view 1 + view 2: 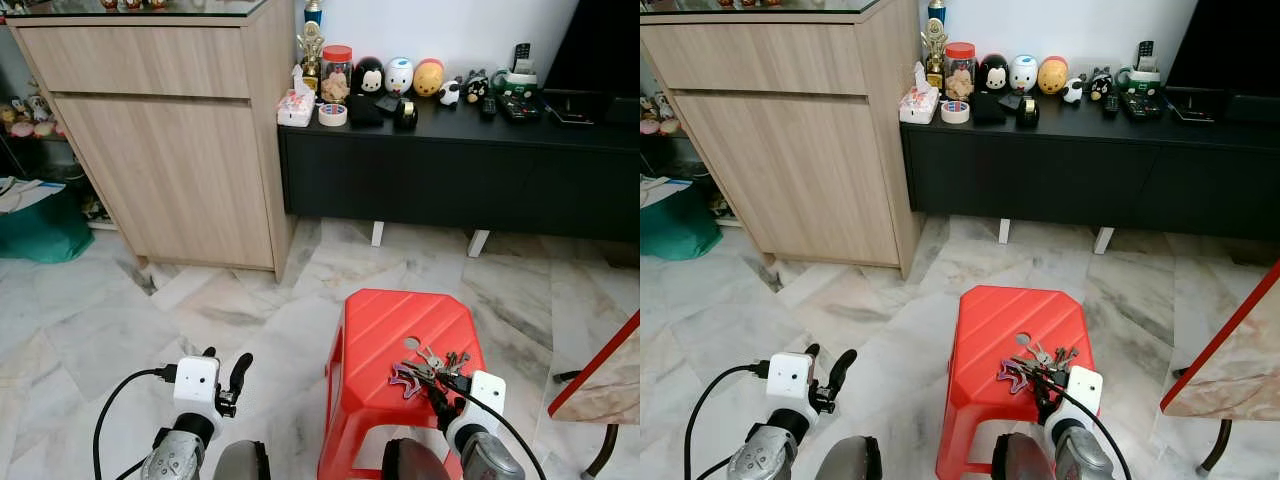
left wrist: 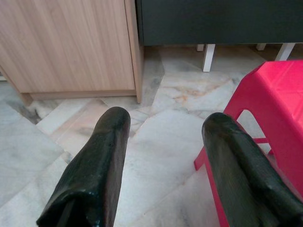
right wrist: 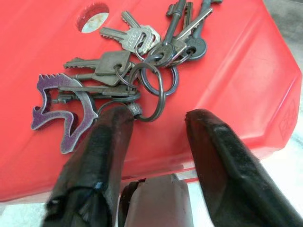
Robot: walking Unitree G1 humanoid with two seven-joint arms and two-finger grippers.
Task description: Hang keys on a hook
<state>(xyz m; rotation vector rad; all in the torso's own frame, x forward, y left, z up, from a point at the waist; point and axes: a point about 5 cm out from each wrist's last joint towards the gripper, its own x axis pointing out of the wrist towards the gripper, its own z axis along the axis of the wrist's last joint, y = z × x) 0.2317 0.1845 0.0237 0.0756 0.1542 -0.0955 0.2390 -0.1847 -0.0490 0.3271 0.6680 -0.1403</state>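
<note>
Right end effector [image 3: 156, 120] beside ringed keys [image 3: 137, 61], purple charm [image 3: 64, 111]

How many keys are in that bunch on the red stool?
About 8 keys lie on the red stool: two at the top, two or three left beside the purple charm, three dark ones upper right. Overlap may hide more.

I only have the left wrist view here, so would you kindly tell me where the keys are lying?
Observer: The bunch of metal keys with a purple horse-shaped fob lies on top of the red plastic stool.
Operator: Thanks. Is the right gripper near them?
Observer: Yes, the right gripper sits at the bunch, jaws open, one finger touching the big ring.
Operator: What is behind the stool?
Observer: A long black low cabinet carrying small toys.
</note>
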